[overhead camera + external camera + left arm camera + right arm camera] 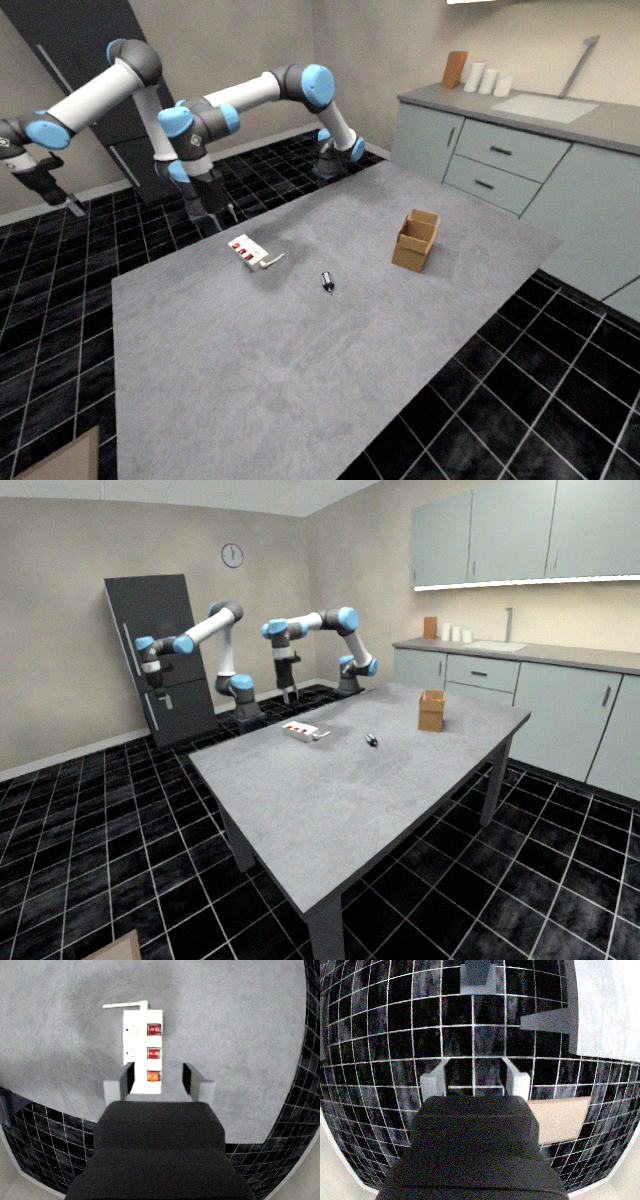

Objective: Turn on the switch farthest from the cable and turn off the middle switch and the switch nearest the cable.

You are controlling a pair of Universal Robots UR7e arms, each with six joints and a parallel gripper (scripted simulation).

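Note:
The white power strip [256, 251] [298, 734] [141, 1067] lies on the table, switches facing up, with its short white cable [273, 259] [322, 735] [122, 1005] at one end. The switch farthest from the cable [153, 1076] glows orange, so it looks on. The middle switch [154, 1053] and the switch nearest the cable [154, 1029] are dark red and look off. My left gripper [225, 219] [291, 697] [158, 1072] is open and empty, raised above the table's edge by the strip. My right gripper [76, 205] [165, 702] [476, 1067] is open and empty, away from the table over the floor.
A small dark object [327, 281] [371, 739] lies on the grey table [232, 361] [330, 800] beyond the cable end. An open brown box [409, 254] [430, 720] stands farther along. A flat tan panel [562, 1120] shows low in the right wrist view.

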